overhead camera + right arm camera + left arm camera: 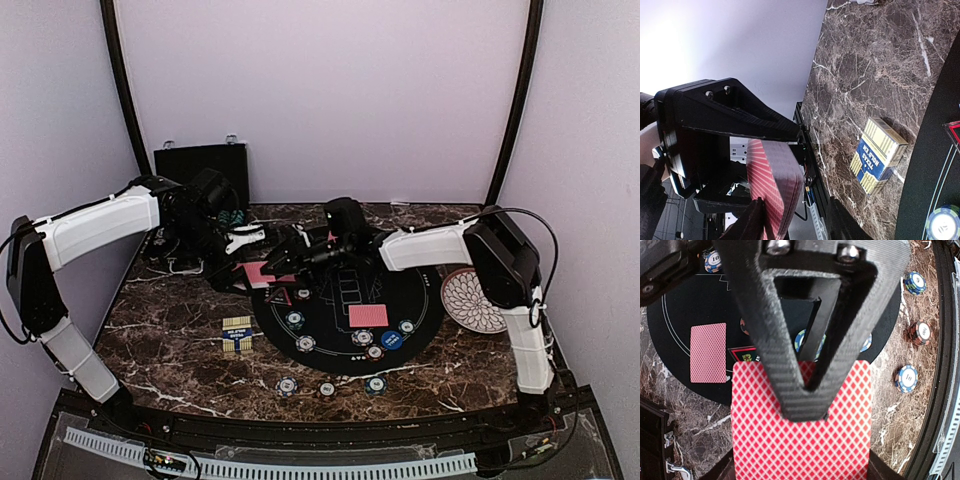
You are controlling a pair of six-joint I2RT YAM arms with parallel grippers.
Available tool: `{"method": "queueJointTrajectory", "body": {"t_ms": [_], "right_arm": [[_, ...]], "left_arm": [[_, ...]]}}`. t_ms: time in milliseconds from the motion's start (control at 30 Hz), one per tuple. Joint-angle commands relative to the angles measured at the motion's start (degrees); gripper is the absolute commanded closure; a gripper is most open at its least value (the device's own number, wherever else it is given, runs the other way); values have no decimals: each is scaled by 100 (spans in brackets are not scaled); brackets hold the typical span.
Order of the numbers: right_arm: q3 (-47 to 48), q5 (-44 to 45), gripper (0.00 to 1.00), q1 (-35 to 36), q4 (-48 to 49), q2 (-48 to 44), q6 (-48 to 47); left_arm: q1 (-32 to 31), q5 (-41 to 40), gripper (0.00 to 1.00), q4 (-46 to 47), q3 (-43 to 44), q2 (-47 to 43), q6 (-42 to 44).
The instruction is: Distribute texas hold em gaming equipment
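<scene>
A deck of red-backed playing cards (262,272) is held above the left edge of the round black mat (330,350). My left gripper (250,268) is shut on it; in the left wrist view its upper finger (800,400) presses the top card (800,450). My right gripper (298,262) is open right beside the deck. In the right wrist view its fingers (752,222) straddle the deck's near edge (777,185). Two cards lie face down on the mat. Chips (306,344) and a blue button disc (391,340) lie around them.
A Texas Hold'em card box (237,333) lies on the marble left of the mat. Three chips (327,389) lie near the front edge. A black case (202,165) stands at the back left. A white petal-pattern plate (470,300) sits at the right.
</scene>
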Motion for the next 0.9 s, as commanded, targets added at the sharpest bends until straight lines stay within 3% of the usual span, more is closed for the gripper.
{"method": "queueJointTrajectory", "body": {"t_ms": [0, 867], "right_arm": [[-158, -8, 63, -97, -161, -335, -109], [-697, -253, 88, -105, 1358, -596, 1092]], "left_arm": [[24, 128, 100, 52, 121, -137, -36], [24, 64, 100, 51, 109, -103, -23]]}}
